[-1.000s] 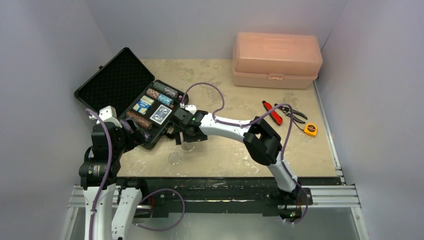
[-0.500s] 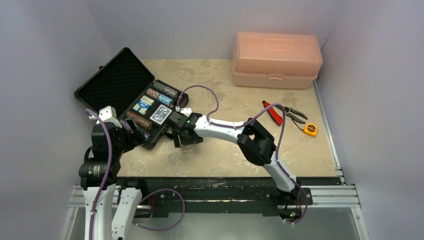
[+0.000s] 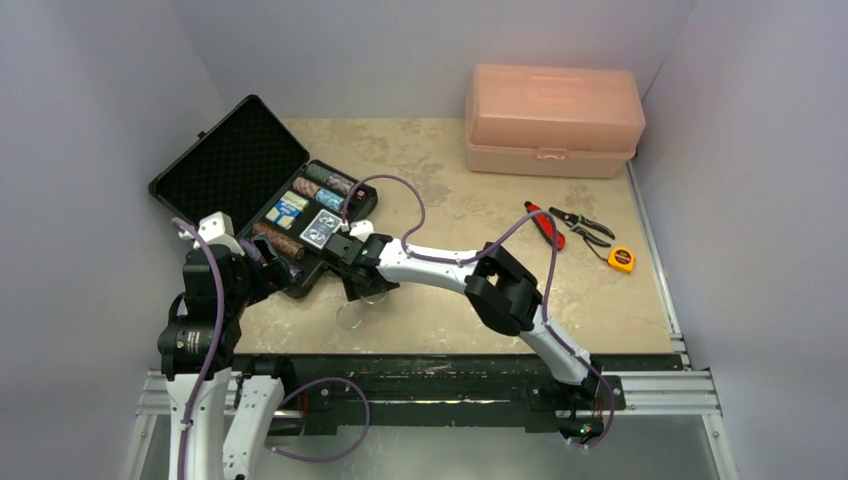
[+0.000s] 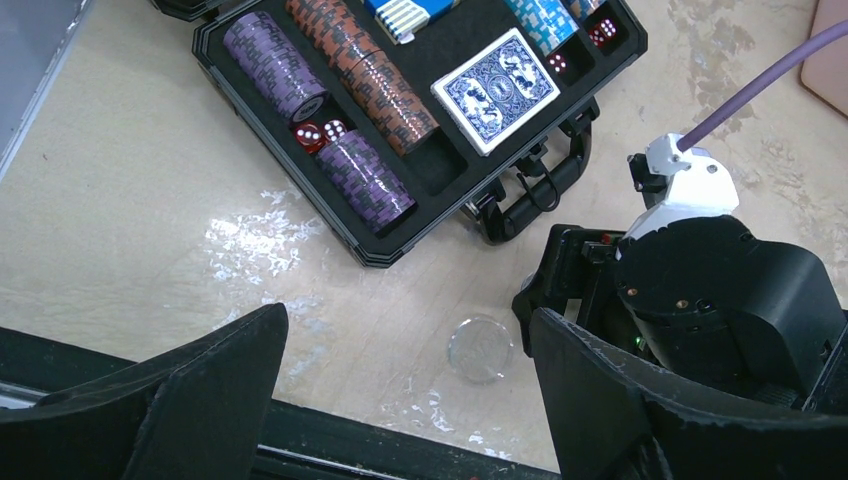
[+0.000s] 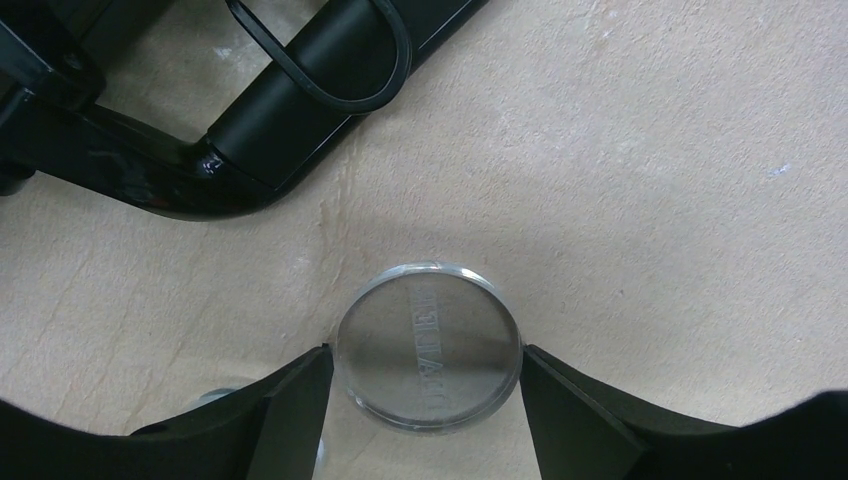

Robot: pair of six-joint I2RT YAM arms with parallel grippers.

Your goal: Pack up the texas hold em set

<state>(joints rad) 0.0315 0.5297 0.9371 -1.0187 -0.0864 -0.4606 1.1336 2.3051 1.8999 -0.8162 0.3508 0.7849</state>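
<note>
A clear round acrylic disc (image 5: 428, 345) lies flat on the beige bench (image 5: 650, 150), just beside the handle of the open black chip case (image 3: 235, 160). The right pincer (image 5: 425, 362) clasps its rim on both sides. It is probably light, stiff and slick, best held edge to edge. Its engraving is unreadable. The left pincer (image 4: 405, 330) gapes, empty.

Plain pale lilac walls (image 3: 90, 80) enclose a mottled beige table (image 3: 630, 300) under even light.
</note>
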